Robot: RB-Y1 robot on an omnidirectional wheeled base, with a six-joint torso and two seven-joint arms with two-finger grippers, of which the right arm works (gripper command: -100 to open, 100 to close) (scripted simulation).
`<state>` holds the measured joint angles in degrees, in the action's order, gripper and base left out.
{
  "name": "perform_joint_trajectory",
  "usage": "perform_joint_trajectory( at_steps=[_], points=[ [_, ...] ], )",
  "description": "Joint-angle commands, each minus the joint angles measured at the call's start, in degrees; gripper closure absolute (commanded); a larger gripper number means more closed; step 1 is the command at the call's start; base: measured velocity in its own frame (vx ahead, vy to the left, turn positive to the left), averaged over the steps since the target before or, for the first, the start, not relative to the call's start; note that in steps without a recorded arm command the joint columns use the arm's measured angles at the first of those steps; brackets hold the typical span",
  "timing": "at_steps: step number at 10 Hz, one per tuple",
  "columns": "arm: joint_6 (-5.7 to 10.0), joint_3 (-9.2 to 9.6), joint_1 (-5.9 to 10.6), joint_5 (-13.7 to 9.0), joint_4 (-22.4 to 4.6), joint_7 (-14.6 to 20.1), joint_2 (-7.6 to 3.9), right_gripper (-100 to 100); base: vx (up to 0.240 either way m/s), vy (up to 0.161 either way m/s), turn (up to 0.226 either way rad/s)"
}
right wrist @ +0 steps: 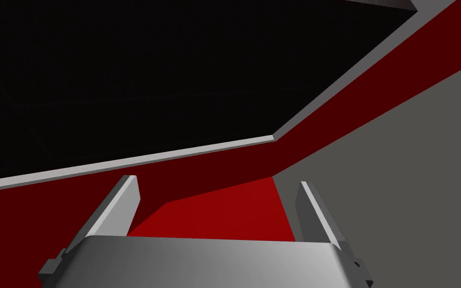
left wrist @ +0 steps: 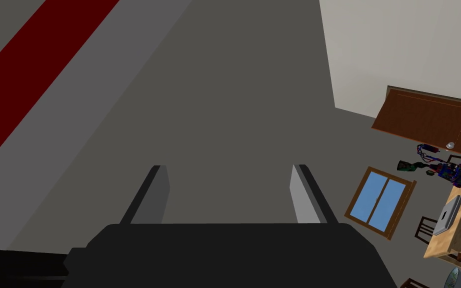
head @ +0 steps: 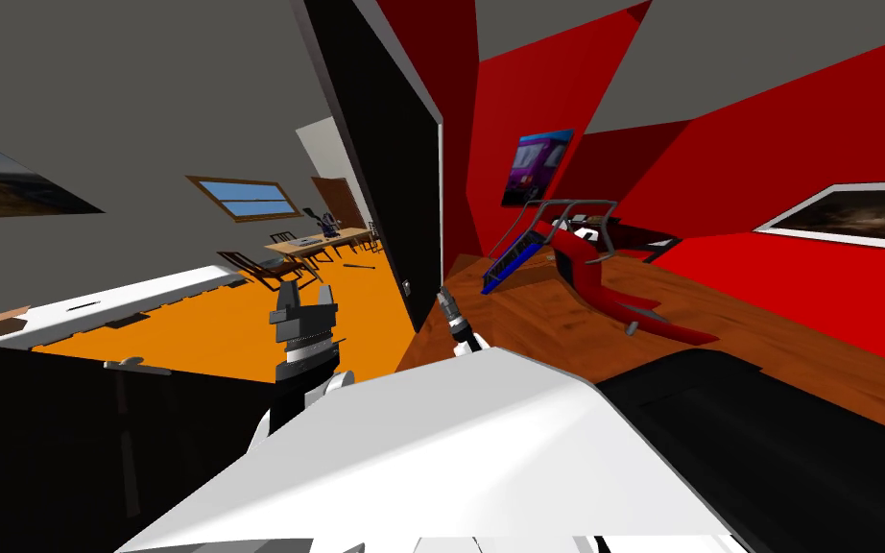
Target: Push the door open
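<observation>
Pushing well here means laying the flat of a tool against the door [head: 383, 163] near its free edge, far from the hinges, and leaning through it with a steady arm and no jabbing. The right tool [head: 445, 300], just right of centre in the head view, sits nearest that edge, so I judge it the one to use. Its fingers [right wrist: 124, 210] stand apart with nothing between them. Its wrist view looks along them onto the door's black face and pale edge, with a red wall [right wrist: 214, 210] beyond. Whether it touches the door yet I cannot tell. A good push would go square to the panel, with the base following so the arm does not overreach. The left tool [head: 305, 290], left of centre in the head view above the orange floor [head: 239, 326], also has its fingers apart and empty. It is best held out of the door's swing.

The door is a tall, flat, black slab running from the top centre of the head view down to about mid-frame. It is seen nearly edge-on, with a narrow light grey strip [head: 440, 192] along its near edge. A small pale fitting [head: 406, 285], probably the handle, sits low on it. It stands between the orange floor on the left and a wood floor [head: 546, 326] on the right. From that angle I judge it already partly swung. The hinges are hidden.
</observation>
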<state>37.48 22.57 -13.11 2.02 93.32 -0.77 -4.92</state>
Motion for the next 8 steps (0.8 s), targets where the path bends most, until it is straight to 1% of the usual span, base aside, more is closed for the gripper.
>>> perform_joint_trajectory(
  at_steps=[1, 8],
  points=[
    [0.68, 1.42, 1.16, -0.1, -2.9, 0.4, -0.1, -100, 0.092, -0.04, 0.019],
    [1.9, 7.81, 5.17, -0.6, -12.8, 2.0, -0.51, -100, 0.099, -0.033, 0.017]
  ],
)
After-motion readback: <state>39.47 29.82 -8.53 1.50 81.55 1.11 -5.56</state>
